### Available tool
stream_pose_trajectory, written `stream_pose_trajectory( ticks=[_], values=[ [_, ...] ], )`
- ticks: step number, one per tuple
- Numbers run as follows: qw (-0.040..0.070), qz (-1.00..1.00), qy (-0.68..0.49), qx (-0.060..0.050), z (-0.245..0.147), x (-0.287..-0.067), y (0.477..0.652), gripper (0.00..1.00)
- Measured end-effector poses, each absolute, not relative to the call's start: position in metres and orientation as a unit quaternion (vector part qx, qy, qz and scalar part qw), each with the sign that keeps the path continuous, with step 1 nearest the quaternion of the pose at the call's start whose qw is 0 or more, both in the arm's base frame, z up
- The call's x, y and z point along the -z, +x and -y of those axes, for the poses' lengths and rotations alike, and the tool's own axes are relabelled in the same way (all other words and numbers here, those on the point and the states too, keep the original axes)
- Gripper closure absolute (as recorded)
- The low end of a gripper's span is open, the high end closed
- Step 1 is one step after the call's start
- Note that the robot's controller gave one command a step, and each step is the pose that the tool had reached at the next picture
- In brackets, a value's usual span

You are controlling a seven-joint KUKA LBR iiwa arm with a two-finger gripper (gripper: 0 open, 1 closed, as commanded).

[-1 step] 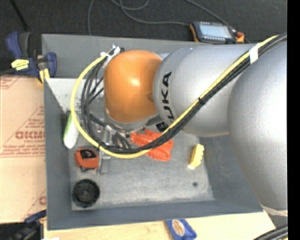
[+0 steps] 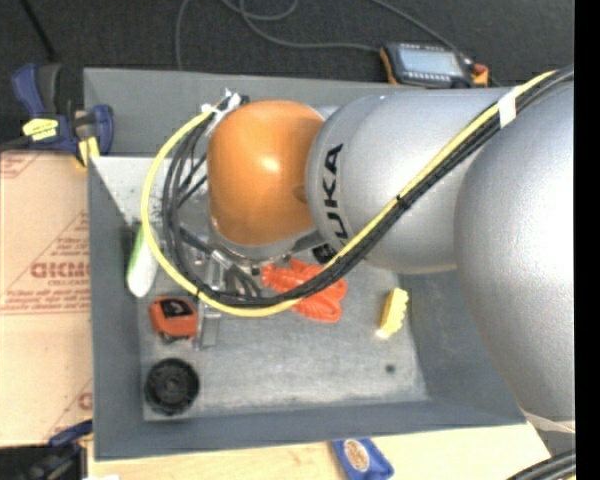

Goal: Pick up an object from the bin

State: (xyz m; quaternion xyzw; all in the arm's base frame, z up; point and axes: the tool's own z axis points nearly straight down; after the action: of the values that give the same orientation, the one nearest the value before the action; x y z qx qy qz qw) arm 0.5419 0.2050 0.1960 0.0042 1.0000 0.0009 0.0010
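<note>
Orange-and-black boxy plastic object [image 2: 173, 318] lies on the floor of the grey metal bin [image 2: 280, 373], not yet lifted. The gripper [image 2: 209, 320] sits low just right of that box, under the arm's orange cover; whether it is wide or narrow I cannot tell. Below the box lies a black round disc [image 2: 170, 383], above it a white-and-green stick [image 2: 139, 265], and farther right a crumpled red-orange plastic piece [image 2: 317, 295] and a pale yellow block [image 2: 392, 311]. By my judgement, gripping and raising are both left.

Grey bin [image 2: 280, 368] holds black disc [image 2: 170, 385]; red-orange toy [image 2: 317, 295]; yellow piece [image 2: 391, 311].
</note>
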Motion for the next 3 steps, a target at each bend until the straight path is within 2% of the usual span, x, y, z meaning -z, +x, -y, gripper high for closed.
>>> stream_pose_trajectory(
  ticks=[1, 2, 3],
  values=[
    [0.005, -1.0, -0.031, -0.001, -0.218, -0.158, 0.549, 0.0],
    [0.0, -0.991, -0.137, 0.0, -0.227, -0.124, 0.554, 0.0],
    [0.001, -0.98, -0.201, -0.001, -0.228, -0.088, 0.525, 1.0]
  ],
)
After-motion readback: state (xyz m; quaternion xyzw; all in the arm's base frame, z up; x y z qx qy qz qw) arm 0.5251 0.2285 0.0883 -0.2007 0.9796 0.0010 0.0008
